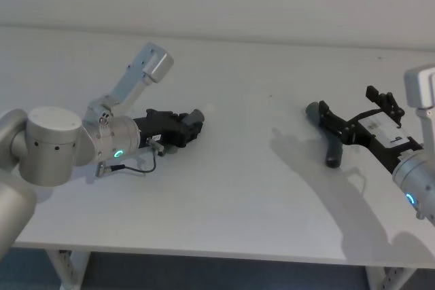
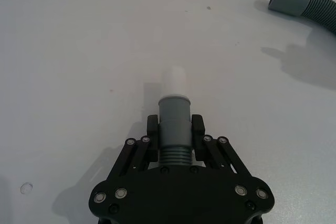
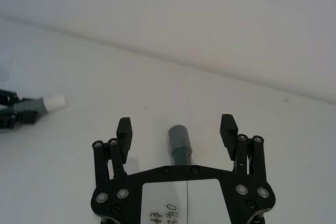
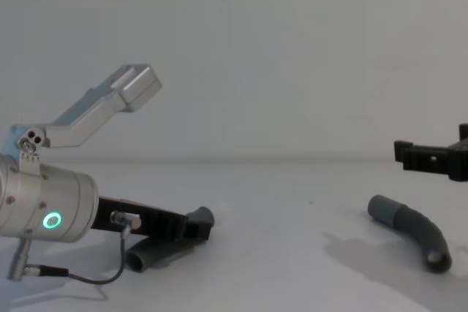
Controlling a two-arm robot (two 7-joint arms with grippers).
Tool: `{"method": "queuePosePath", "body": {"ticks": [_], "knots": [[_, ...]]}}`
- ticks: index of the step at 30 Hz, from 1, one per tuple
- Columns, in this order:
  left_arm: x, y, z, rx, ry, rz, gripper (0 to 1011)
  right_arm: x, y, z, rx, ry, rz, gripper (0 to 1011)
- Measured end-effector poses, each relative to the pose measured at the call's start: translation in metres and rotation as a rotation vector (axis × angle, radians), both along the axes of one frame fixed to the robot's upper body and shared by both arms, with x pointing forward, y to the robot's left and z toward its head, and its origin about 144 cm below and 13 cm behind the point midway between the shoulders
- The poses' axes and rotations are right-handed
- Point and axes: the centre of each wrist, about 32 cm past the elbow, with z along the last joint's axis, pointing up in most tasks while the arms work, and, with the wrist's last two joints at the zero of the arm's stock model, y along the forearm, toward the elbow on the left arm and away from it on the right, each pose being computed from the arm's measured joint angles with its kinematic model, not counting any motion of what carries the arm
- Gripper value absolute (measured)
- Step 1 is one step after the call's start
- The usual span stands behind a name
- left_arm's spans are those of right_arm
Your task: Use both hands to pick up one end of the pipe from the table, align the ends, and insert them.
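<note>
**Left gripper** (image 2: pixel 175 127): low over the left side of the table (image 1: pixel 258 195). Its fingers pinch the white-tipped pipe piece (image 2: pixel 174 109) at the ribbed neck, and the white tip (image 2: pixel 174 80) juts ahead. I judge the piece gripped but hardly raised.

**Right gripper** (image 3: pixel 177 129): fingers spread wide, hanging above the collar piece (image 4: pixel 413 228), which lies untouched on the table's right side.

**Outstanding, by my reckoning:** the right-hand grasp, lifting, aligning the tip with the collar (image 3: pixel 179 134), and insertion. The pieces sit well apart.

Grey piece (image 2: pixel 174 111) w/ white tip (image 2: pixel 174 81): clamped in L gripper (image 2: pixel 175 127), low on table (image 1: pixel 258 188), left side. Curved dark-grey piece (image 4: pixel 413 228) w/ collar (image 4: pixel 382 210): lies right side, between R gripper's (image 3: pixel 176 126) spread fingers, not touching.
</note>
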Motion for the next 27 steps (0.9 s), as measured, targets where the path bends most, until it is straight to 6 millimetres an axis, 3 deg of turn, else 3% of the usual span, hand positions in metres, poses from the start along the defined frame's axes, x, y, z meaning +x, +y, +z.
{"method": "queuePosePath", "body": {"ticks": [27], "knots": [[0.0, 0.0, 0.0, 0.0, 0.0, 0.0, 351, 0.022, 0.014, 0.012, -0.124, 0.183, -0.076, 1000]]}}
